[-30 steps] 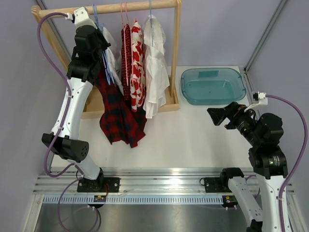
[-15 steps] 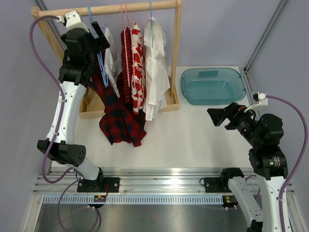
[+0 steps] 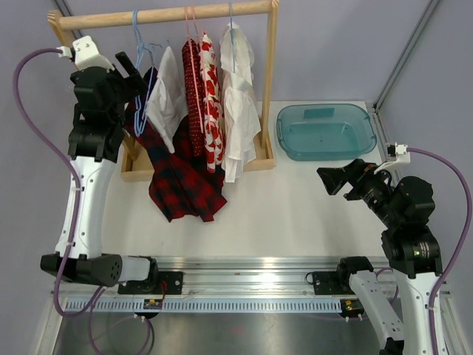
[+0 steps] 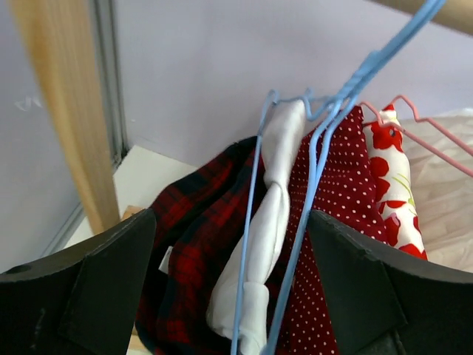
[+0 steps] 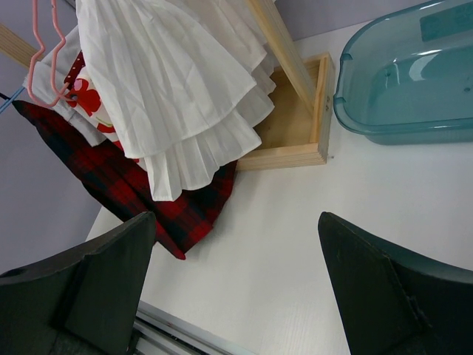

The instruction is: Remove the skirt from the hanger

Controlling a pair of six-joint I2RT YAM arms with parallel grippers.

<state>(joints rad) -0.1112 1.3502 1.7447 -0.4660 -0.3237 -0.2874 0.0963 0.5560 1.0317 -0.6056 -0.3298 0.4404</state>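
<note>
The red plaid skirt (image 3: 179, 177) droops from the left end of the wooden rack (image 3: 170, 12), and its lower part hangs above the table. In the left wrist view the skirt (image 4: 194, 244) hangs just left of the blue hanger (image 4: 325, 133), with a white cloth (image 4: 270, 214) between the hanger's wires. My left gripper (image 3: 135, 74) is open, left of the hanger (image 3: 139, 52) and apart from it. In its own view the gripper (image 4: 230, 225) frames skirt and hanger without touching them. My right gripper (image 3: 332, 180) is open above the table and holds nothing.
On the rack also hang a red dotted garment (image 3: 194, 89), a floral one (image 3: 213, 96) and a white pleated dress (image 3: 240, 103). A teal bin (image 3: 325, 129) stands at the back right. The rack's wooden base (image 5: 295, 126) lies beside the bin (image 5: 414, 81).
My left gripper was shut at the hanger. It has opened, let go and drawn back to the left. The hanger and garments swung back. The right arm stayed still.
</note>
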